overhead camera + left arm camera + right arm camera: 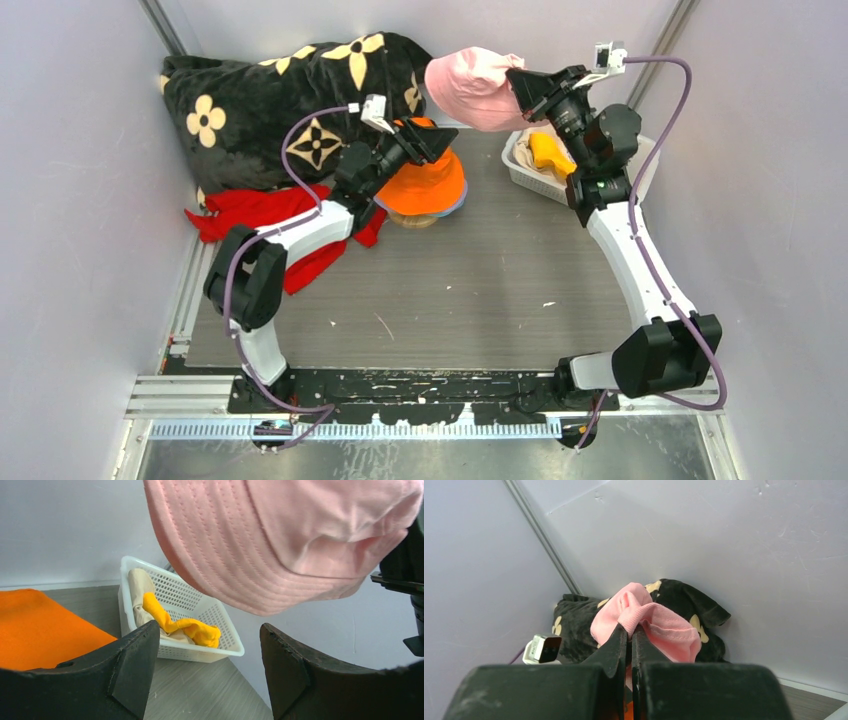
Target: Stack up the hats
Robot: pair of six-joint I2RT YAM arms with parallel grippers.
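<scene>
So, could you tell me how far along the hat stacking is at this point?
Partly done. The orange hat tops a pile on the table, with another brim edge showing beneath it. In hand: the right gripper is shut on the pink hat, held in the air near the pile; the left gripper is open. Left: the yellow hat and beige hat lie in the white basket.

- I see the pink hat (470, 88) held aloft at the upper centre of the top view, crumpled, with a fold pinched in the closed right tool (630, 630).
- The orange hat (425, 188) lies just left of centre with its brim spread. A sliver of the lavender hat (461, 204) peeks out at its lower right edge.
- The yellow hat (185, 627) and the beige hat (137, 587) lie scrunched together at upper right, inside the white basket (227, 625).
</scene>
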